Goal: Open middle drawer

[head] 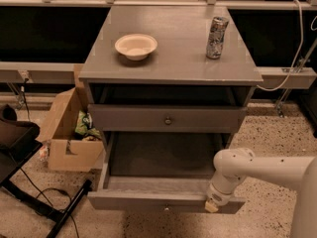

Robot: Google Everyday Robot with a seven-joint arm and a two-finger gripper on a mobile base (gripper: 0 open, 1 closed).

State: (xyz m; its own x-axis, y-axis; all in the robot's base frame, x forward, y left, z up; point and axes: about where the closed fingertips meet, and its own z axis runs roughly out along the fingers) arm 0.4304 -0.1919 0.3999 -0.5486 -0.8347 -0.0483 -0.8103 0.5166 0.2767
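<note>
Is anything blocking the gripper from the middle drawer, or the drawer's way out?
Nothing visible. The gripper sits at the front right of the middle drawer, which is already pulled out. The box and the stand leg lie off to its left.
</note>
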